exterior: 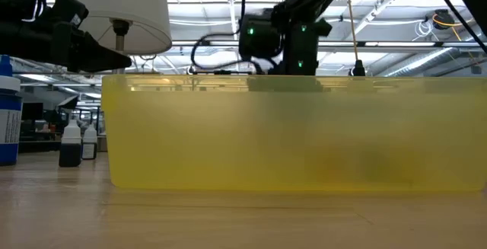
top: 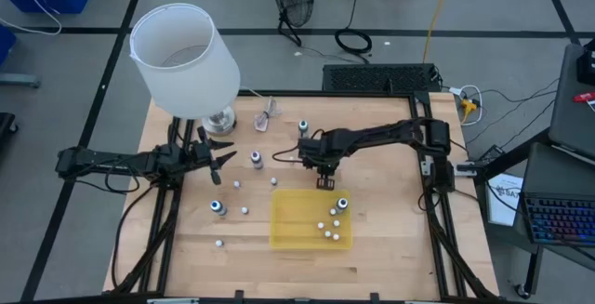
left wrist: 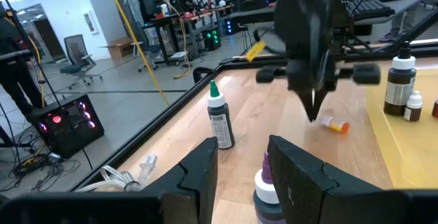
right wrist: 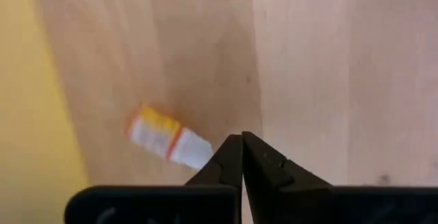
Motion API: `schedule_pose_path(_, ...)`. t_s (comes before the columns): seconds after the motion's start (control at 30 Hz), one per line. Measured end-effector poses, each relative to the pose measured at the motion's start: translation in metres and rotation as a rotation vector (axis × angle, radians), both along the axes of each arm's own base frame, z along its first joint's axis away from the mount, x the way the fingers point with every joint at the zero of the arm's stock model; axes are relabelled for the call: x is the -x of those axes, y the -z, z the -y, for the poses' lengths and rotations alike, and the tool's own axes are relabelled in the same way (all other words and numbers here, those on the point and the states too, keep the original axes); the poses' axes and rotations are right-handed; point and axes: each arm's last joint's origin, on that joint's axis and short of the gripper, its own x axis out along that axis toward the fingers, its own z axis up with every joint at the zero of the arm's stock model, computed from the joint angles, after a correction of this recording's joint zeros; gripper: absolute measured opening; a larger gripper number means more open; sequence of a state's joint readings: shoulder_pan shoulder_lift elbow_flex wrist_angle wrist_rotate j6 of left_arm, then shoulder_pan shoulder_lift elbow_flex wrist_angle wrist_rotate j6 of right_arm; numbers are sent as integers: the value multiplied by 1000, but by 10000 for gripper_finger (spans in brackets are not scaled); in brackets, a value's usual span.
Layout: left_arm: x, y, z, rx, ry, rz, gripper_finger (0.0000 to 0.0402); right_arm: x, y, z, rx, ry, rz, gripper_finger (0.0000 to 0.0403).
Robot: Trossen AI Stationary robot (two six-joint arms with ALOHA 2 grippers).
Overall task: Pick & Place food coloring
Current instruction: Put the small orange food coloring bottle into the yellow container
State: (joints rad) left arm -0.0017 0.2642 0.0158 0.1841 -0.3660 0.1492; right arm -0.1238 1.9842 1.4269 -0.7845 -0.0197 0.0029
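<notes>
Right gripper (right wrist: 241,157) has its fingers pinched together on nothing beside the fallen orange-labelled food coloring bottle (right wrist: 166,140), a missed pick by the look of it; it must reopen and re-centre.

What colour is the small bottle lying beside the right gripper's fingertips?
The small bottle has an orange body and white cap; the right wrist view shows it best.

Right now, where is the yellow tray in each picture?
High view: yellow tray lies on the table, low and middle.
Low view: its near wall fills the middle.
Left wrist view: a yellow strip at the right edge.
Right wrist view: a yellow strip at the left edge.
Shared landmark: the shut right gripper beside the tray; the low view does not show it.
</notes>
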Motion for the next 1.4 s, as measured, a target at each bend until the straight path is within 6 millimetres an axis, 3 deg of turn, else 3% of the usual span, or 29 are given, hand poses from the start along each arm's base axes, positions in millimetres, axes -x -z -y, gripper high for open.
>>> schedule_pose_path(0.3,0,0,0,0,0,0,132,7,-36,-20,-42,-21,86,6)
schedule_pose_path(0.5,0,0,0,0,0,0,131,11,-46,-30,-115,-33,94,58)
schedule_pose_path(0.73,0,0,0,0,0,0,132,30,-27,-27,-122,-8,-53,165)
schedule_pose_path(0.87,0,0,0,0,0,0,132,41,-20,-23,-129,11,-134,199)
schedule_pose_path(1.4,0,0,0,0,0,0,132,60,5,-43,-217,29,-234,196)
